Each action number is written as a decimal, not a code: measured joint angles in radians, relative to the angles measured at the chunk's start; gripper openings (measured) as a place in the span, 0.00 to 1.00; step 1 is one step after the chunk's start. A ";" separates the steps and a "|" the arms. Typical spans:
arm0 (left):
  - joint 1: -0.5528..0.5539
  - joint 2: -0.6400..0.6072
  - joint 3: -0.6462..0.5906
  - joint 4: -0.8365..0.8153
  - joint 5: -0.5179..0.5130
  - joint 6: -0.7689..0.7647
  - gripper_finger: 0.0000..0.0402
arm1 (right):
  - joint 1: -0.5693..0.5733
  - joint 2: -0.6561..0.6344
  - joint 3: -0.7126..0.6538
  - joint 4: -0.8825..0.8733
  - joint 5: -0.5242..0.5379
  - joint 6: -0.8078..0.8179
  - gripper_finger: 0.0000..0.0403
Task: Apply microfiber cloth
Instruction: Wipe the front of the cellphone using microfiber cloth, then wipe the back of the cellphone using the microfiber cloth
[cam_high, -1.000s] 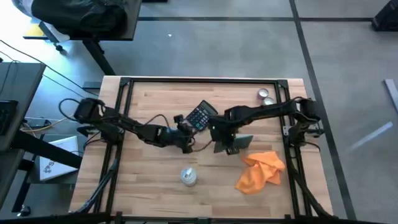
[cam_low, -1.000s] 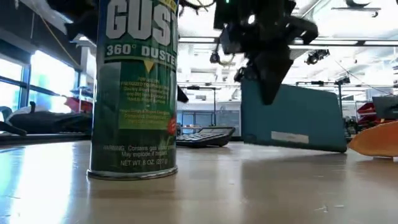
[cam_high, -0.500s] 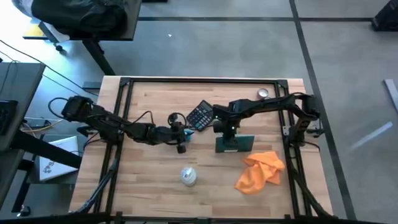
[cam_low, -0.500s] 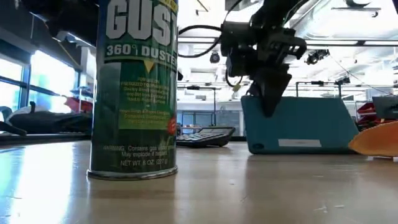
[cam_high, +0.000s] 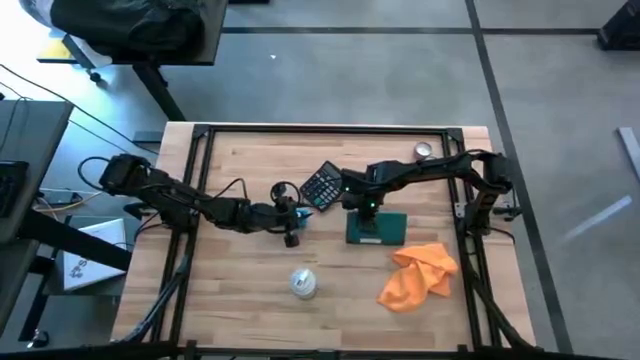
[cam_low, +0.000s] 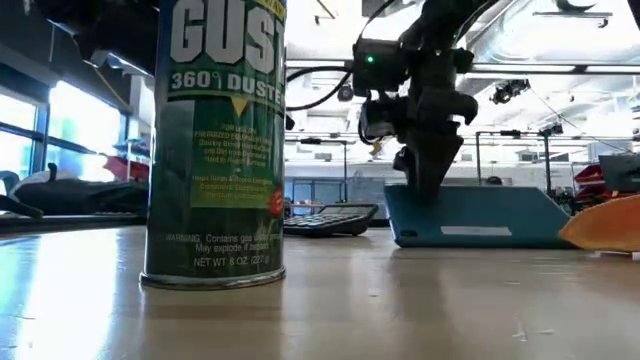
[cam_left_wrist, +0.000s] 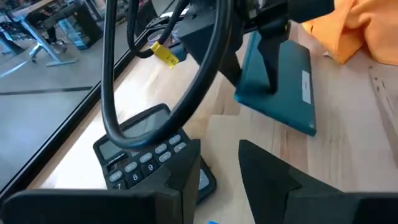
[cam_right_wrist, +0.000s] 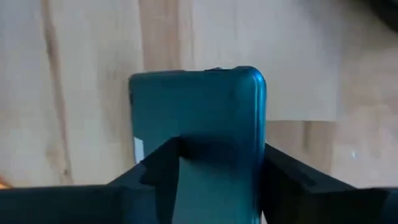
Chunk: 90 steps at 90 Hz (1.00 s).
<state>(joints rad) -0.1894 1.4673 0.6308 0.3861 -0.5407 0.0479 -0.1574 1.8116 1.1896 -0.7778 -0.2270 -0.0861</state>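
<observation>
The soft bright orange microfiber cloth (cam_high: 420, 274) lies just beside the right gripper (cam_high: 367, 217) — the nearer arm; its fingers straddle a flat teal box (cam_high: 377, 229), grip unclear.

Microfiber cloth (cam_high: 420, 273), bright orange, crumpled with irregular outline, laid flat on the tabletop, untouched, near the right gripper's fingers (cam_high: 366, 219), held by neither gripper.

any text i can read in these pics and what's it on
"GUST" and "360° DUSTE", cut off at the frame edge: on the green spray can.
"NET WT. 8 OZ": low on the same can; the rest of its print is too small.
Calculator key digits: 8 and 9 readable.
Teal box label: unreadable.
</observation>
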 joint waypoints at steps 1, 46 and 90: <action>0.000 0.000 0.000 0.000 0.000 0.000 0.23 | 0.000 0.000 0.000 -0.001 0.004 0.000 0.41; -0.001 0.000 0.000 -0.003 -0.001 0.008 0.23 | 0.084 -0.074 0.226 -0.274 0.168 0.096 0.51; -0.022 0.000 0.001 0.037 0.015 0.003 0.23 | 0.606 -0.219 0.144 -0.524 0.200 0.793 0.51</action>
<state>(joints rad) -0.2115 1.4677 0.6321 0.4230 -0.5254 0.0513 0.4484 1.5929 1.3335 -1.3018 -0.0268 0.7068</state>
